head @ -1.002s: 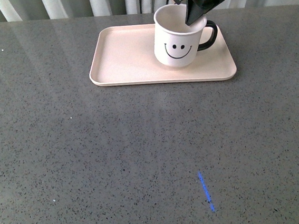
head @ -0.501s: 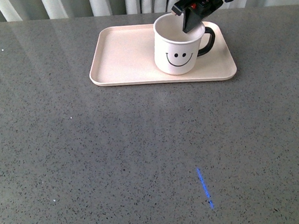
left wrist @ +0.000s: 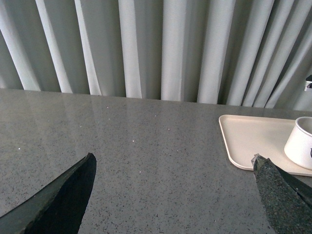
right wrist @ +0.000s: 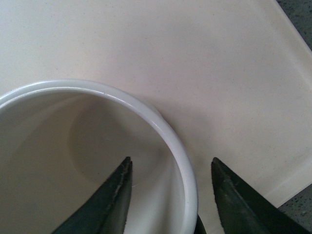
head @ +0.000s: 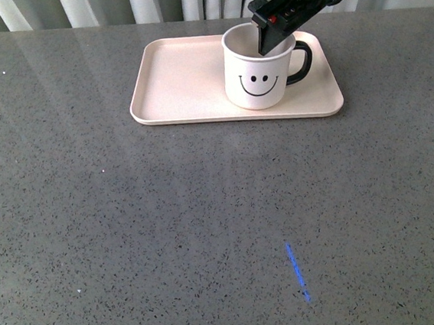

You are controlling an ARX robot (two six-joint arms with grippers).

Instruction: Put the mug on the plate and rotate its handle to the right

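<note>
The cream mug (head: 257,78) with the black smiley face stands upright on the right part of the pale pink plate (head: 182,77). Its black handle (head: 304,56) points right. My right gripper (head: 270,36) is open and straddles the mug's right rim, one finger inside and one outside. In the right wrist view the rim (right wrist: 168,134) runs between the two fingers (right wrist: 114,200), apart from both, with the gripper (right wrist: 171,159) over the plate (right wrist: 219,73). My left gripper (left wrist: 173,195) is open and empty, low over the table, left of the plate (left wrist: 248,139) and mug (left wrist: 300,144).
The grey speckled table (head: 169,228) stretches in front of the plate, with a short blue mark (head: 298,274) near the front. Pale curtains (left wrist: 161,48) hang behind the table's far edge.
The mug has shifted slightly left and settled flat on the plate. The right gripper has moved a little left with it and stays at the rim. The handle still points right.
</note>
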